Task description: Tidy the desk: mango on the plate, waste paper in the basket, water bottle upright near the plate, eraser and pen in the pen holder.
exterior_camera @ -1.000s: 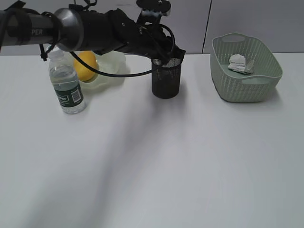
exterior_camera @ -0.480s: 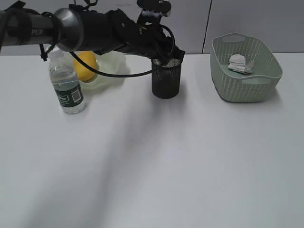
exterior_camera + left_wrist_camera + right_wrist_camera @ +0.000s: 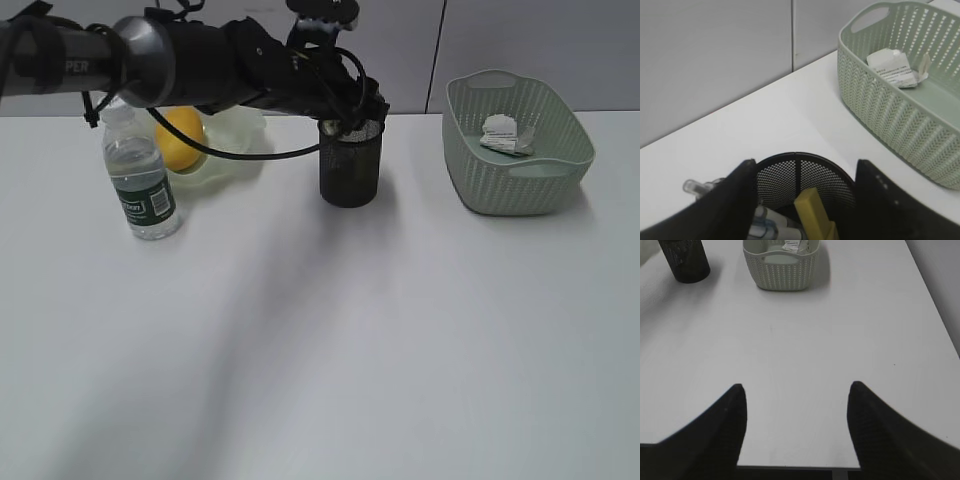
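Observation:
My left gripper (image 3: 350,112) (image 3: 805,162) is open, its fingers either side of the black mesh pen holder (image 3: 350,165) (image 3: 800,175). Inside stands a yellow eraser (image 3: 812,212). A clear-and-white pen (image 3: 767,225) leans by the left finger, with its end (image 3: 695,187) over the rim. The mango (image 3: 180,138) lies in the pale-green plate (image 3: 240,150). The water bottle (image 3: 140,180) stands upright in front of the plate. The waste paper (image 3: 508,135) (image 3: 895,72) lies in the basket (image 3: 515,185) (image 3: 880,107). My right gripper (image 3: 797,390) is open and empty over the desk (image 3: 350,350).
The left arm stretches from the upper left across the plate and bottle to the pen holder. The right wrist view shows the pen holder (image 3: 684,260) and basket (image 3: 782,270) far off, the desk's front edge just below the fingers and its right edge (image 3: 935,315).
My left gripper has opened wider at the pen holder. The other objects have not moved.

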Available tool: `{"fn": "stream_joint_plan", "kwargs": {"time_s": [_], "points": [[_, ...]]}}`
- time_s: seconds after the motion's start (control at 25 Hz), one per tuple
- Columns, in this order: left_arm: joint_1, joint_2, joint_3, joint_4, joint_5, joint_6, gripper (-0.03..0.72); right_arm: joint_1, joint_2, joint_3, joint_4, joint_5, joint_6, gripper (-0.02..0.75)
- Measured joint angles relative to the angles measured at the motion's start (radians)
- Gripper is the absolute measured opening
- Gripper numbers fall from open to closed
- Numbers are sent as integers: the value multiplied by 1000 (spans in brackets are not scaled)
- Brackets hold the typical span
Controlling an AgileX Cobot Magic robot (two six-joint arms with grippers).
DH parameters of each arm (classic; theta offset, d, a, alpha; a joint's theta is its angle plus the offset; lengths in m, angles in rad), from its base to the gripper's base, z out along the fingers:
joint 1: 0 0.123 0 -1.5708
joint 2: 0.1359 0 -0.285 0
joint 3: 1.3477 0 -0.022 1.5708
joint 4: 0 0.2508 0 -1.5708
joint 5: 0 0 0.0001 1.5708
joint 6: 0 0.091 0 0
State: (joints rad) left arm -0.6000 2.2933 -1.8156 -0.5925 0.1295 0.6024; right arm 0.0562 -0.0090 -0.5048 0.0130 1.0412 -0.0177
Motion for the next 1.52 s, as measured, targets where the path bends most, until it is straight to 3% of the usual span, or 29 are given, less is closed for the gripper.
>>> {"fn": "stream_joint_plan", "kwargs": {"time_s": [0.36,0.76,0.88,1.08,1.16,1.32,1.52], "points": [[0,-138,0,-26,76,-1,467,0,0,0,0,0,0,502],[6,-357,-2,-83,559,-49,466,0,0,0,0,0,0,502],[14,-386,-2,22,659,-185,466,0,0,0,0,0,0,502],[51,-449,-2,454,732,-658,466,0,0,0,0,0,0,502],[85,-469,-2,579,801,-784,466,0,0,0,0,0,0,502],[180,-485,-2,680,943,-846,466,0,0,0,0,0,0,502],[316,-485,-2,695,1007,-857,466,0,0,0,0,-1,0,502]]}}
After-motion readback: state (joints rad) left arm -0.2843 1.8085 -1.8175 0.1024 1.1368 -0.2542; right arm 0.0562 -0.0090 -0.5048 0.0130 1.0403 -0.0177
